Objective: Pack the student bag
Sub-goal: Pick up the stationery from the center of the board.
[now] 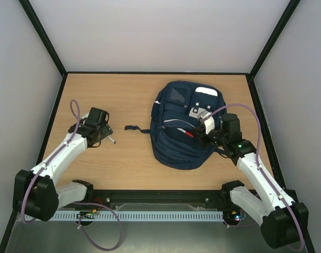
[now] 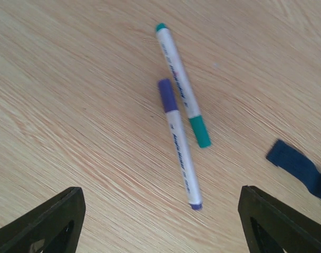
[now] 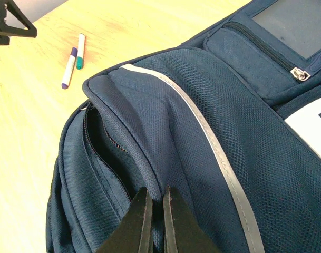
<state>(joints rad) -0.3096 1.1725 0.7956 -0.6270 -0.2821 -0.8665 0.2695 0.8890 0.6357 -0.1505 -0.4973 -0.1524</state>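
The right gripper (image 3: pixel 156 211) is clamping, jaws fully together, on a raised fold of the student bag (image 1: pixel 176 147), apparently holding the zip opening beside it agape. The bag is lying on the right half of the table (image 1: pixel 123 89), its top toward the far edge.

The left gripper (image 2: pixel 160 195) is hanging wide open and holding nothing, above the purple marker (image 2: pixel 178 142) and the green marker (image 2: pixel 181 87). These are lying just beside each other on the left half.

The step in hand is judged to be picking up one marker:
- Centre the jaws across a single barrel, clear of its neighbour.
- Descend squarely.

Bare tabletop is lying between the markers and the bag. The bag strap (image 2: pixel 300 168) is trailing into that route, so carry high.
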